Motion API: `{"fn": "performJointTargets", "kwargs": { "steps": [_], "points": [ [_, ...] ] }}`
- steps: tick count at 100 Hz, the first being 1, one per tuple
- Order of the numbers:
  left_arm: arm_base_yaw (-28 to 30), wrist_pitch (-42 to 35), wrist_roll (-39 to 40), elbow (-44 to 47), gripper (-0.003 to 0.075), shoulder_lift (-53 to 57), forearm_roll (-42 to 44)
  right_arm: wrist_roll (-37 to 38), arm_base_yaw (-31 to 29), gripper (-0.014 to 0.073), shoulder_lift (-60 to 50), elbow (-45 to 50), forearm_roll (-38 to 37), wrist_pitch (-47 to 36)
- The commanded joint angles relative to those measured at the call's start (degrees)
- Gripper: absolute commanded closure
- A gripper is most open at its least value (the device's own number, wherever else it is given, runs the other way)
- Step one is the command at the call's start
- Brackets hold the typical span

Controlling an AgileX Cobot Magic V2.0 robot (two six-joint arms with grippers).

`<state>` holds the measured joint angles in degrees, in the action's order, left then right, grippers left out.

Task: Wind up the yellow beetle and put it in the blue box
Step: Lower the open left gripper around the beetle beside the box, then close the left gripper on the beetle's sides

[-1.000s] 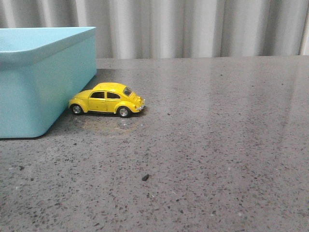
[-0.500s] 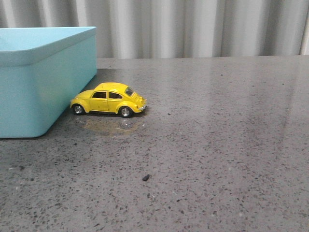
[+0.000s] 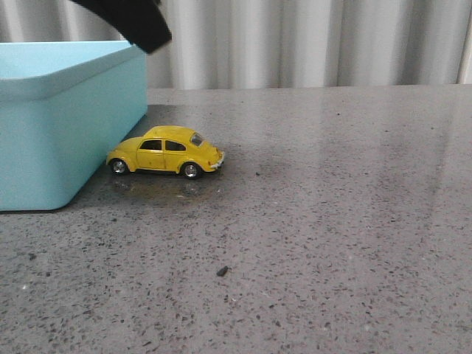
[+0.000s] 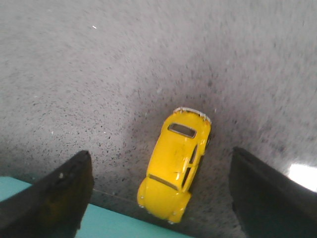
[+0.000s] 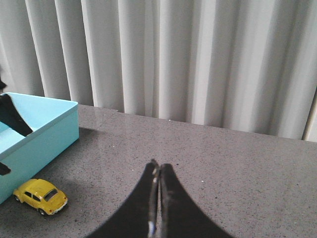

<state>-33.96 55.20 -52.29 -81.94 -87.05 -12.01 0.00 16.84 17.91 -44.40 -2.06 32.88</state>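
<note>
The yellow beetle (image 3: 166, 151) stands on its wheels on the grey table, nose towards the blue box (image 3: 66, 125) at the left; whether they touch is unclear. In the left wrist view my left gripper (image 4: 161, 156) hangs above the beetle (image 4: 176, 163), open wide, with one finger (image 4: 54, 198) on each side of it and well apart from it. The box's rim (image 4: 124, 228) shows beneath. A black tip of the left arm (image 3: 133, 22) shows at the top of the front view. My right gripper (image 5: 158, 171) is shut and empty, far from the beetle (image 5: 40, 196).
A grey speckled table (image 3: 332, 221) stretches to the right of the car. A small dark speck (image 3: 222, 271) lies near the front. Pale pleated curtains (image 5: 198, 59) hang behind the table's far edge. The box (image 5: 34, 129) stands at the table's left.
A black part of the left arm has come into the top left of the front view. The beetle has crept a few pixels to the right.
</note>
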Motion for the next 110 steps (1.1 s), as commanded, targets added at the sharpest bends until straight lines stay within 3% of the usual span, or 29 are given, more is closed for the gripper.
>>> {"fn": "performJointTargets", "kwargs": {
  "steps": [1, 15, 37, 63, 110],
  "points": [
    [-1.21, 1.22, 0.05, -5.84, 0.0239, -1.87, 2.71, -0.53, 0.03, 0.0646, 0.37, -1.16, -0.69, -3.69],
    [-1.20, 2.71, -0.85, -8.55, 0.0323, -6.11, 2.38, -0.53, 0.03, 0.0646, 0.37, -0.98, -0.69, -2.53],
    [-1.20, 7.08, -15.00, -8.55, 0.0305, -10.52, 0.49, -0.53, 0.03, 0.0646, 0.37, -0.98, -0.79, -0.84],
    [-0.17, 4.79, -15.00, -8.55, 0.0206, -12.98, 1.76, -0.53, 0.03, 0.0646, 0.37, -0.67, -0.79, -0.84],
    [0.75, 4.78, -14.78, -8.55, 0.0209, -16.46, -2.17, -0.53, 0.03, 0.0646, 0.37, 1.42, -0.79, -1.82]
  ]
}}
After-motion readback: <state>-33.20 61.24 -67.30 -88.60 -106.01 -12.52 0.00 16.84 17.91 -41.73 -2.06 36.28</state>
